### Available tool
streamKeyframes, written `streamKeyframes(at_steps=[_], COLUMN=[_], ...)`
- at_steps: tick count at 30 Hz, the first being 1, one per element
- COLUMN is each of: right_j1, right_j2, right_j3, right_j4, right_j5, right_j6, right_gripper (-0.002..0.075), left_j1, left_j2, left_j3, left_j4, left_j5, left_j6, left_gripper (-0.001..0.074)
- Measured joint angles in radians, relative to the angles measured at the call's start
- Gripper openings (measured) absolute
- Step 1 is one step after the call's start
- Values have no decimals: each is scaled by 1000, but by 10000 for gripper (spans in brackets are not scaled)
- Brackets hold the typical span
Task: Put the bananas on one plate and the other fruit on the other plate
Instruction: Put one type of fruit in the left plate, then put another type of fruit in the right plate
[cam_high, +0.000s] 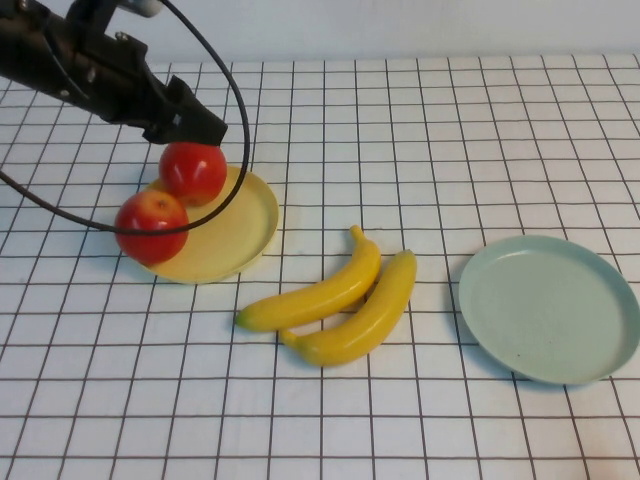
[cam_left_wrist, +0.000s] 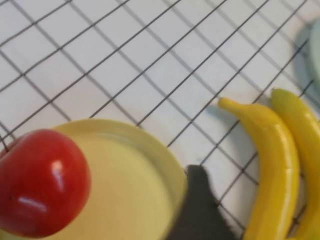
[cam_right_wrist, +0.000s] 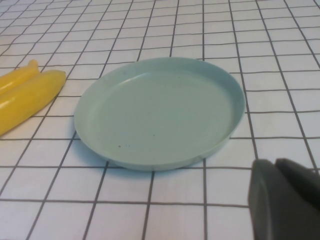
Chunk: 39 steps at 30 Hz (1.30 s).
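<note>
High view: the left gripper (cam_high: 195, 128) is seen over the far edge of the yellow plate (cam_high: 240, 235), its dark tip just above but clear of the upper of the two apples (cam_high: 193, 172). That apple is not clasped but merely lies under the fingers, but how wide the fingers stand is not shown. The second apple (cam_high: 151, 226) sits on the near-left rim of the same plate, just beside the first and a little further from the fingers. A black cable (cam_high: 238, 120) arcs past both apples. The two bananas (cam_high: 345, 300) lie side by side and touching on the checked tablecloth (cam_high: 420, 130), well away from the left fingers, between the yellow plate and the green plate (cam_high: 550, 308). In the left wrist view one apple (cam_left_wrist: 42, 182) is seen on the yellow plate (cam_left_wrist: 145, 170), a single dark fingertip (cam_left_wrist: 200, 210) shows past the plate's rim, and the bananas (cam_left_wrist: 270, 160) lie beyond it. In the right wrist view the right gripper (cam_right_wrist: 285, 200) is shown as a dark closed tip with nothing held, near the rim of the green plate (cam_right_wrist: 160, 107), with the banana ends (cam_right_wrist: 30, 90) to the left of the plate.
</note>
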<state>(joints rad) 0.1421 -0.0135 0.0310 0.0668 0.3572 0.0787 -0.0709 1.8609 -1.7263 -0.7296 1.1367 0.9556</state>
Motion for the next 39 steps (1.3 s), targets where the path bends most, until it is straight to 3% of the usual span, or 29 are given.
streamKeyframes(at_steps=[4, 7, 10, 22, 39], right_j1=[0, 0, 0, 0, 0], right_j2=[0, 0, 0, 0, 0], right_j3=[0, 0, 0, 0, 0], right_j4=[0, 0, 0, 0, 0], right_j5=[0, 0, 0, 0, 0], right_j6=[0, 0, 0, 0, 0], right_gripper=[-17, -17, -17, -17, -17], left_j1=[1, 1, 1, 1, 1], left_j2=[-93, -187, -322, -912, -1205], left_j3=[66, 164, 300, 923, 1138], left_j4=[-71, -112, -136, -391, -288], left_j5=[20, 6, -85, -743, -907], left_j6=[44, 95, 134, 148, 149], left_gripper=[146, 38, 9, -2, -2])
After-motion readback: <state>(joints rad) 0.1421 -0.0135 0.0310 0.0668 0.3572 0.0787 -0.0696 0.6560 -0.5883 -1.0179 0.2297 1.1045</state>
